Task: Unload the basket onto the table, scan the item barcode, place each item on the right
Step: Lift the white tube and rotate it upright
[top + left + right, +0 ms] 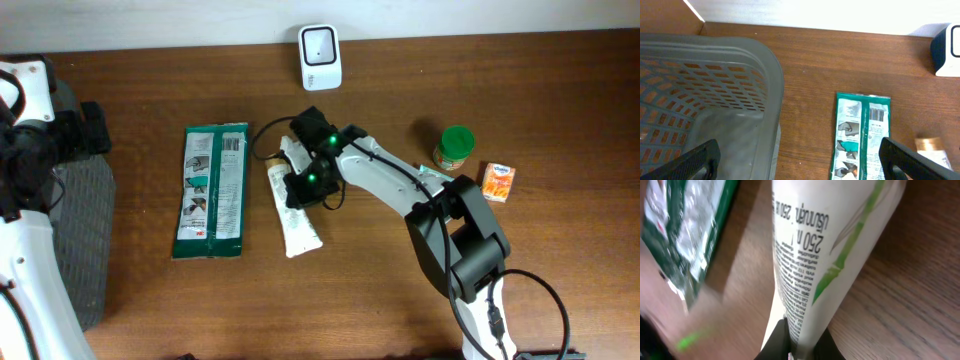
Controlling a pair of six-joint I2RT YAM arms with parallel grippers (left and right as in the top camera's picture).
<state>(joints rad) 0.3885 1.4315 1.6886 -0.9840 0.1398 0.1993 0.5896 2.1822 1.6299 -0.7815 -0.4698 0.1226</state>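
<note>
A white tube (299,228) with green print lies on the wooden table beside a green packet (212,190). My right gripper (306,183) is shut on the tube's upper part. In the right wrist view the black fingers (780,342) pinch the tube (830,255) at its narrow end, where my right gripper (802,349) sits, with the packet (685,230) blurred to the left. A white scanner (320,55) stands at the far edge. My left gripper (800,165) hangs open and empty at the far left, over the rim of a grey basket (715,75).
The grey basket (85,230) fills the table's left end. A green-lidded jar (455,147) and a small orange box (498,182) stand at the right. The left wrist view shows the packet (860,135) and the scanner (947,50).
</note>
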